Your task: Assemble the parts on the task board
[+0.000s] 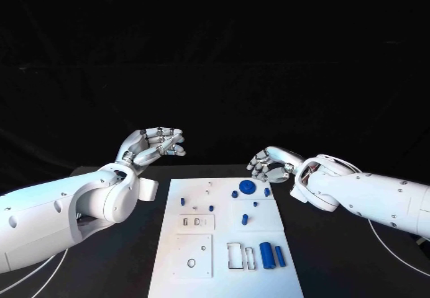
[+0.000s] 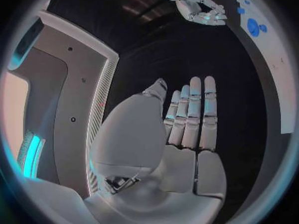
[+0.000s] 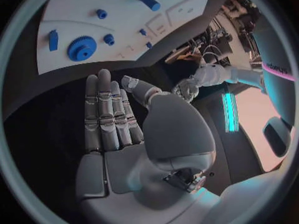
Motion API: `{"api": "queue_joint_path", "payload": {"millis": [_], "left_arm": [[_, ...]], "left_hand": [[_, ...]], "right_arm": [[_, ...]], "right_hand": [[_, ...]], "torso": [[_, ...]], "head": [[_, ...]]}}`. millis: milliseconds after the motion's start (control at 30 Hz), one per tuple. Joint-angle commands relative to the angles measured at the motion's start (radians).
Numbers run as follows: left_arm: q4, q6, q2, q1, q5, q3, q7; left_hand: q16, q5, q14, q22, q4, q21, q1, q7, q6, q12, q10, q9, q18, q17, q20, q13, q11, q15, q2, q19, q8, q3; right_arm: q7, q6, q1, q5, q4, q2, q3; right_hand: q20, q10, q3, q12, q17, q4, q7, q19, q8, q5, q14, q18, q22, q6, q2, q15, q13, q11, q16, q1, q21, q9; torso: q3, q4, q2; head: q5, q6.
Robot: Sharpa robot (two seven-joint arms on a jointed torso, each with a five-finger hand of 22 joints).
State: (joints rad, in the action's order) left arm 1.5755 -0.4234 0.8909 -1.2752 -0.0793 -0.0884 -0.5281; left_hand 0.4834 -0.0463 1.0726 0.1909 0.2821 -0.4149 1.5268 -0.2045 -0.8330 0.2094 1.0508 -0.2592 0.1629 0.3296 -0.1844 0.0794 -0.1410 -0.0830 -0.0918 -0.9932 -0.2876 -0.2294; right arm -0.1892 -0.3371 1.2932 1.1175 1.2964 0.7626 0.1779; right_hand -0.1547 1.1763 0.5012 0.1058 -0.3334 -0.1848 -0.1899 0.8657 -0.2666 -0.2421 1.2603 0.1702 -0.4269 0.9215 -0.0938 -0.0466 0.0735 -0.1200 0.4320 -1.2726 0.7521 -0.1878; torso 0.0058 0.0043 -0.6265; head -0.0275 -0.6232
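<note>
The white task board (image 1: 224, 279) lies in the middle of the black table. On it are a blue gear (image 1: 247, 186) near the far edge, several small blue pegs such as one (image 1: 245, 219) mid-board, and two blue cylinders (image 1: 266, 253) near the front right. My left hand (image 1: 157, 144) hovers off the board's far left corner, holding nothing. My right hand (image 1: 273, 165) hovers by the far right corner, just beyond the gear. In the wrist views the left hand (image 2: 181, 134) and right hand (image 3: 118, 129) show flat palms with straight fingers, and the gear (image 3: 81, 48) lies ahead of the right fingertips.
The board has rectangular recesses (image 1: 235, 254) beside the cylinders and a square plate with a hole (image 1: 192, 254) at the front left. Black table surface flanks the board on both sides. Pale cables curve near the table's front corners.
</note>
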Motion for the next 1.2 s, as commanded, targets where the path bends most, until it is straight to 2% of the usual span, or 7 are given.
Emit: {"api": "queue_joint_path", "payload": {"millis": [33, 200, 300, 400, 467, 700, 1200], "left_arm": [[0.032, 0.047, 0.015, -0.006, -0.037, 0.002, 0.033], [0.078, 0.054, 0.037, -0.012, -0.046, 0.004, 0.048], [0.103, 0.055, 0.047, -0.016, -0.049, 0.006, 0.055], [0.121, 0.054, 0.056, -0.020, -0.050, 0.007, 0.059], [0.131, 0.053, 0.062, -0.022, -0.051, 0.007, 0.061], [0.145, 0.051, 0.069, -0.030, -0.051, 0.008, 0.065], [0.145, 0.052, 0.073, -0.038, -0.050, 0.009, 0.066]], "left_hand": [[0.015, -0.004, 0.019, 0.005, 0.005, -0.014, 0.000, -0.007, -0.008, -0.025, 0.020, 0.001, 0.017, 0.025, 0.007, -0.011, -0.004, 0.002, -0.024, -0.023, 0.009, -0.010], [0.046, -0.004, 0.038, 0.011, 0.003, -0.031, -0.014, -0.005, -0.007, -0.046, 0.020, 0.002, 0.019, 0.059, 0.009, -0.012, -0.004, 0.006, -0.032, -0.039, 0.017, -0.007], [0.065, -0.004, 0.036, 0.015, 0.001, -0.040, -0.015, -0.004, -0.007, -0.057, 0.019, 0.002, 0.019, 0.079, 0.011, -0.012, -0.003, 0.007, -0.035, -0.044, 0.021, -0.008], [0.076, -0.004, 0.031, 0.017, 0.001, -0.044, -0.017, -0.004, -0.006, -0.063, 0.018, 0.002, 0.018, 0.091, 0.012, -0.011, -0.003, 0.006, -0.036, -0.044, 0.024, -0.008], [0.085, -0.004, 0.025, 0.019, 0.000, -0.048, -0.018, -0.003, -0.005, -0.069, 0.016, 0.002, 0.018, 0.101, 0.012, -0.011, -0.004, 0.006, -0.038, -0.044, 0.026, -0.007], [0.103, -0.004, 0.011, 0.022, 0.001, -0.054, -0.024, -0.005, -0.001, -0.079, 0.012, 0.002, 0.017, 0.121, 0.011, -0.011, -0.006, 0.003, -0.040, -0.039, 0.031, -0.004], [0.117, -0.004, -0.010, 0.023, 0.002, -0.057, -0.033, -0.009, 0.004, -0.089, 0.008, 0.002, 0.016, 0.140, 0.008, -0.010, -0.010, -0.001, -0.040, -0.029, 0.037, 0.001]], "right_arm": [[0.110, 0.049, 0.011, 0.287, 0.006, -0.013, -0.002], [0.164, 0.063, 0.029, 0.439, 0.017, -0.032, -0.004], [0.193, 0.083, 0.041, 0.517, 0.027, -0.044, -0.005], [0.212, 0.102, 0.051, 0.565, 0.039, -0.054, -0.005], [0.221, 0.114, 0.056, 0.588, 0.049, -0.059, -0.006], [0.237, 0.162, 0.066, 0.631, 0.063, -0.075, -0.005], [0.256, 0.238, 0.063, 0.684, 0.067, -0.094, -0.002]], "right_hand": [[0.044, 0.067, 0.005, -0.021, -0.139, -0.009, 0.019, 0.097, 0.006, -0.016, 0.184, 0.014, -0.104, 0.045, -0.031, 0.045, 0.014, 0.029, 0.156, 0.024, 0.168, -0.017], [0.048, 0.067, 0.026, -0.034, -0.209, 0.002, 0.022, 0.132, 0.014, -0.019, 0.195, 0.011, -0.140, 0.049, -0.049, 0.047, 0.028, 0.032, 0.245, 0.048, 0.205, -0.029], [0.048, 0.054, 0.044, -0.041, -0.279, 0.012, 0.023, 0.229, 0.021, -0.017, 0.208, -0.015, -0.293, 0.044, -0.065, 0.046, 0.035, 0.032, 0.341, 0.062, 0.307, -0.039], [0.048, 0.039, 0.061, -0.041, -0.453, 0.022, 0.025, 0.307, 0.027, -0.012, 0.227, -0.036, -0.421, 0.038, -0.077, 0.044, 0.039, 0.031, 0.524, 0.069, 0.390, -0.051], [0.046, 0.030, 0.069, -0.041, -0.506, 0.027, 0.025, 0.328, 0.031, -0.010, 0.226, -0.042, -0.460, 0.034, -0.082, 0.043, 0.040, 0.029, 0.581, 0.070, 0.415, -0.057], [0.042, -0.011, 0.077, -0.044, -0.564, 0.035, 0.027, 0.344, 0.039, 0.005, 0.220, -0.048, -0.498, 0.020, -0.094, 0.037, 0.037, 0.023, 0.649, 0.073, 0.437, -0.067], [0.035, -0.063, 0.071, -0.043, -0.626, 0.048, 0.025, 0.370, 0.043, 0.029, 0.219, -0.056, -0.552, 0.012, -0.103, 0.031, 0.034, 0.016, 0.719, 0.076, 0.468, -0.081]], "torso": [[0.0026, 0.0071, -0.029], [0.0040, 0.0128, -0.050], [0.0042, 0.0179, -0.063], [0.0035, 0.0214, -0.074], [0.0032, 0.0231, -0.082], [0.0011, 0.0306, -0.097], [0.0033, 0.0386, -0.113]], "head": [[-0.003, 0.006], [-0.008, 0.009], [-0.014, 0.010], [-0.019, 0.011], [-0.022, 0.012], [-0.030, 0.013], [-0.033, 0.003]]}}
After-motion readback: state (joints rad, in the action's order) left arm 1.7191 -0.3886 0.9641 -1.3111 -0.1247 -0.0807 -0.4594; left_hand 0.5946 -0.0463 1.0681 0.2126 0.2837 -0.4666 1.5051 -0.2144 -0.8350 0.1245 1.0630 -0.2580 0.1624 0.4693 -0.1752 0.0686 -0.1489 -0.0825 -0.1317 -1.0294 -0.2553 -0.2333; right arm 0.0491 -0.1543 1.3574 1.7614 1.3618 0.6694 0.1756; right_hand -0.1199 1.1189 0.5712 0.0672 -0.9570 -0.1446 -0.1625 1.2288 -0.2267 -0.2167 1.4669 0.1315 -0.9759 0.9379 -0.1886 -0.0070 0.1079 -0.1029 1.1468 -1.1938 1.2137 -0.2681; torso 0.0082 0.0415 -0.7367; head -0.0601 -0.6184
